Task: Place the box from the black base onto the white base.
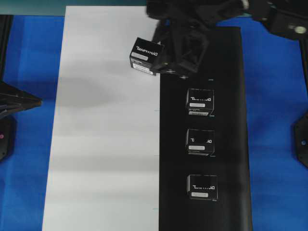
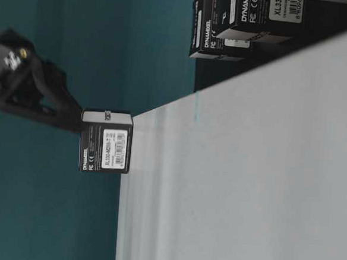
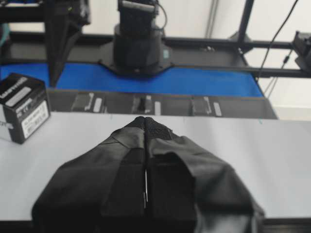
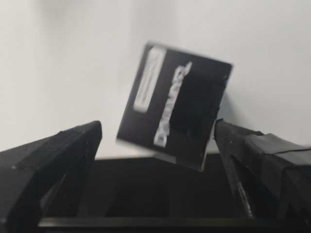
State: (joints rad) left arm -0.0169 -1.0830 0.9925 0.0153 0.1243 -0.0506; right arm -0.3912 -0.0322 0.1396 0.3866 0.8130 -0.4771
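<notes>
Overhead, you see the box [image 1: 146, 56] resting on the white base [image 1: 96, 144] near its edge with the black base [image 1: 231, 120], beside the right gripper [image 1: 168, 65]. At table level it sits upright. Your left wrist view shows the left gripper [image 3: 146, 127] clenched empty. The right wrist view shows released jaws flanking the box without touching.
</notes>
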